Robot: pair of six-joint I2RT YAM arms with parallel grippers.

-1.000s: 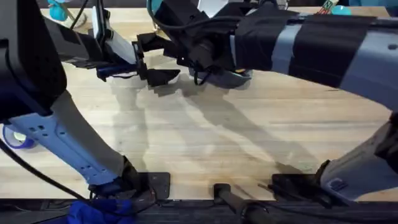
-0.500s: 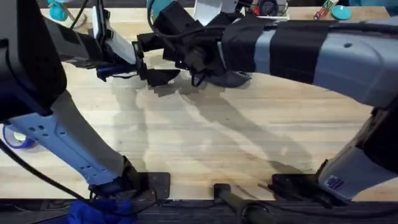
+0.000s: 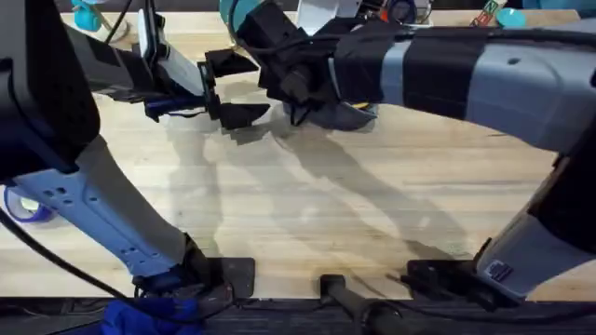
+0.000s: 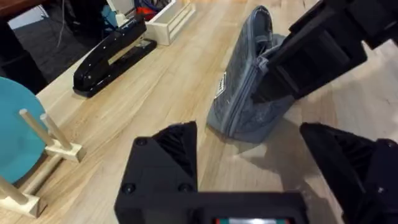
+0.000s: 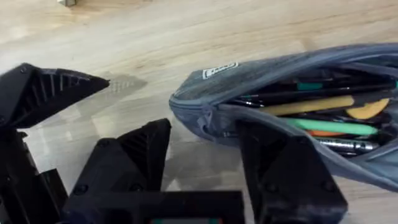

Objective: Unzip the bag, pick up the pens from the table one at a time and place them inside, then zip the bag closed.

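The grey-blue bag (image 4: 245,99) stands upright on the table (image 3: 326,214), its zipper open. Several pens (image 5: 311,106) lie inside it, among them yellow, green and black ones. My right gripper (image 5: 204,127) is open at the bag's open end, one finger against the bag's near wall. From the left wrist view, the right gripper (image 4: 283,68) straddles the bag's upper edge. My left gripper (image 4: 249,134) hangs open just short of the bag's end. Seen from overhead, the left gripper (image 3: 233,88) faces the right arm, which covers most of the bag (image 3: 358,113).
A black stapler (image 4: 112,53) lies beyond the bag, with a white tray (image 4: 165,22) behind it. A teal disc on a wooden peg stand (image 4: 25,143) sits to the side. Near the arm bases lies bare tabletop.
My right arm has shifted slightly over the bag. The left arm and the bag have stayed where they were.
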